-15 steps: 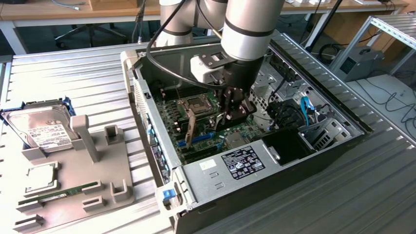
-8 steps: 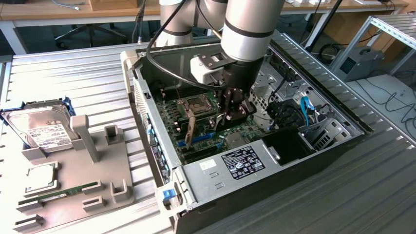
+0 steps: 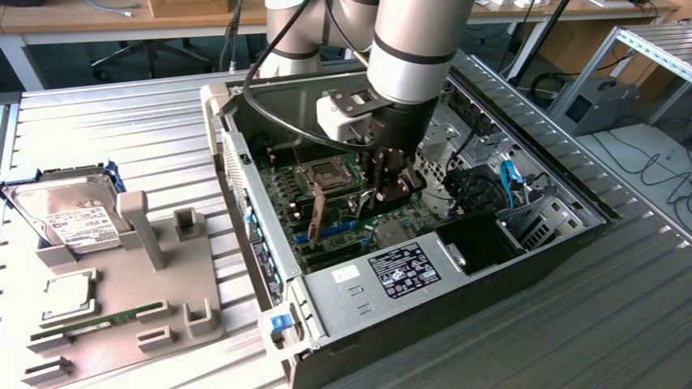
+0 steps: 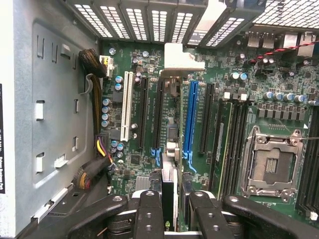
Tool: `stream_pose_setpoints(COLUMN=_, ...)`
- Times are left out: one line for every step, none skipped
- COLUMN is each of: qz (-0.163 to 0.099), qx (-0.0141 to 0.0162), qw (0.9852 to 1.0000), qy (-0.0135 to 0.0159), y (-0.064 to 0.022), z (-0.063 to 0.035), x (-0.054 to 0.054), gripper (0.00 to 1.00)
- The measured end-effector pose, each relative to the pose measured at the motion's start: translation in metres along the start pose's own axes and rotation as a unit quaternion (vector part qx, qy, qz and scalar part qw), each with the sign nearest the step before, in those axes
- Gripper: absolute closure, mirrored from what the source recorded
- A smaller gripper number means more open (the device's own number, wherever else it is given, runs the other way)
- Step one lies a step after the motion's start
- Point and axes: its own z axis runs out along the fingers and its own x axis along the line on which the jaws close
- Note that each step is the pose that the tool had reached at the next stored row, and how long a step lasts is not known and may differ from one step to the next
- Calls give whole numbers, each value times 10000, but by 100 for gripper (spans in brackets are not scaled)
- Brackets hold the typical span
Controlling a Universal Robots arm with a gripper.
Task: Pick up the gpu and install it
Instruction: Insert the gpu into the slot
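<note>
**Graphics card held over the motherboard, not yet seated**

A robot arm reaches down into an open computer case (image 3: pixel 324 284) lying on a ribbed metal tabletop (image 3: pixel 130 121). Its gripper (image 3: pixel 391 185) has its fingers (image 4: pixel 149 214) clenched on the gpu (image 4: pixel 168 199), a thin black card held on edge. In the wrist view the card runs along the motherboard (image 4: pixel 239 99), between a black expansion slot (image 4: pixel 158 114) and a blue slot (image 4: pixel 189 117), with its metal bracket (image 4: pixel 180 57) at the far end by the case's vented rear wall. The pickup looks done. Whether the card's edge has entered a slot cannot be told; it seems to sit above the board, so seating appears left. On the exterior view's left, a grey holder (image 3: pixel 162 284) carries a hard drive (image 3: pixel 70 215).
</note>
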Motion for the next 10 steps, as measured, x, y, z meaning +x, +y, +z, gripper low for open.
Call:
stream_pose_setpoints(qz=0, qx=0, qw=10000, qy=0, y=0, z=4, x=1, gripper=74)
stream_pose_setpoints(qz=0, qx=0, qw=10000, qy=0, y=0, z=6, x=2, gripper=74)
stream_pose_setpoints(qz=0, qx=0, qw=10000, qy=0, y=1, z=9, x=3, gripper=74)
stream_pose_setpoints(qz=0, qx=0, qw=10000, qy=0, y=1, z=12, x=3, gripper=74)
stream_pose_setpoints(qz=-1, qx=0, qw=10000, qy=0, y=1, z=14, x=4, gripper=74)
stream_pose_setpoints(qz=-1, qx=0, qw=10000, qy=0, y=1, z=16, x=4, gripper=74)
stream_pose_setpoints(qz=-1, qx=0, qw=10000, qy=1, y=1, z=18, x=5, gripper=74)
stream_pose_setpoints(qz=-1, qx=0, qw=10000, qy=0, y=2, z=20, x=5, gripper=74)
stream_pose_setpoints(qz=0, qx=0, qw=10000, qy=1, y=2, z=22, x=5, gripper=74)
stream_pose_setpoints(qz=-1, qx=0, qw=10000, qy=0, y=5, z=24, x=5, gripper=74)
